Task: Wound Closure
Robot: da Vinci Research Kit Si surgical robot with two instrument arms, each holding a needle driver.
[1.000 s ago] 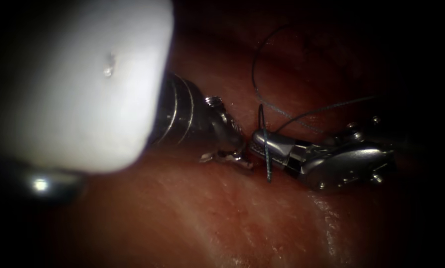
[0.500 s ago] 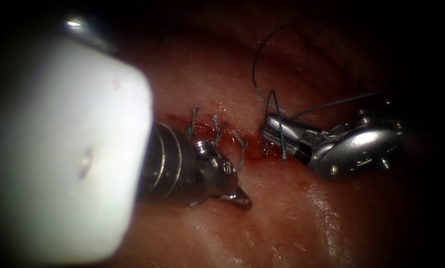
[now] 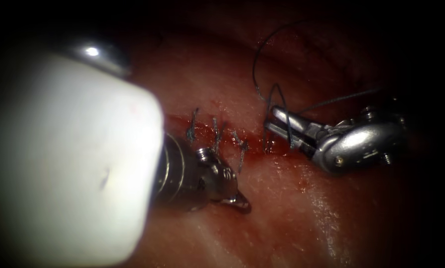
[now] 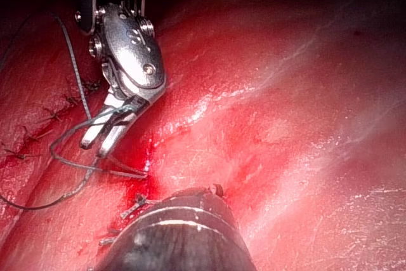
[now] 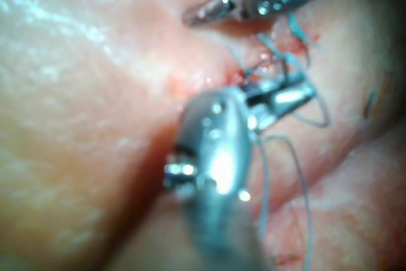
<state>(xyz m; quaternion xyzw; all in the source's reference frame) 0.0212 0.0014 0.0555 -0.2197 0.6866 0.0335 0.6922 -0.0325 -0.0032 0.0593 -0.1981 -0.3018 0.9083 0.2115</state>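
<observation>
Endoscope view: right tool [image 3: 277, 124] at right end of cut [image 3: 222, 141], jaws parted, thread [image 3: 277, 99] looped around them. Left tool [image 3: 239, 201] below cut, jaws pressed together, holding nothing. Needle unseen.

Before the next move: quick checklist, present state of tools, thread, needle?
1. Right tool has thread looped round its jaws, jaws slightly apart: ok.
2. Left tool holds nothing, tip below the cut: ok.
3. Needle located: cannot tell.
4. Finished stitches intact along the cut left of the right tool: ok.
5. Thread free of the left tool: ok.
6. Red fluid pooled at the cut: not ok.
</observation>
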